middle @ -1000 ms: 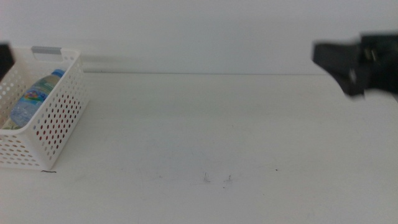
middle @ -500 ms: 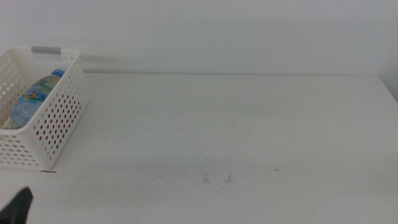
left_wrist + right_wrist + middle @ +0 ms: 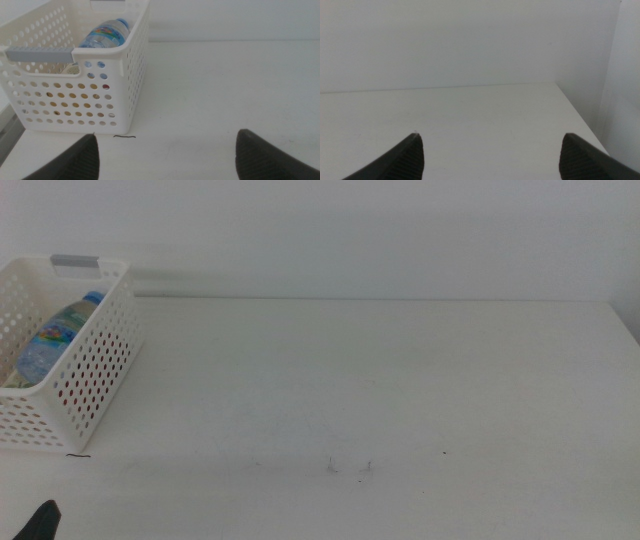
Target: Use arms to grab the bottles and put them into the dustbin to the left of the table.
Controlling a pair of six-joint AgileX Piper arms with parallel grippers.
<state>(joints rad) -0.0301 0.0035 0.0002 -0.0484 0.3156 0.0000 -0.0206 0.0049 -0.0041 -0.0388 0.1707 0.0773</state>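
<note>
The white perforated dustbin (image 3: 95, 360) stands at the table's left edge, with its grey handle bar (image 3: 76, 261) at the back. A clear blue-capped water bottle (image 3: 55, 340) lies inside it. In the left wrist view the dustbin (image 3: 120, 80) and the water bottle (image 3: 106, 35) show again, and yellowish and red shapes show through the holes. My left gripper (image 3: 165, 155) is open and empty, low at the table's front left; only a dark tip (image 3: 42, 523) shows in the middle view. My right gripper (image 3: 492, 155) is open and empty, out of the middle view.
The white table (image 3: 380, 380) has a few small dark specks (image 3: 350, 467) near the front. Its right edge (image 3: 580, 120) shows in the right wrist view, with a white wall behind.
The right arm has withdrawn out of the middle view to the right. The left gripper left the dustbin's side, and its tip now shows much lower at the bottom left corner.
</note>
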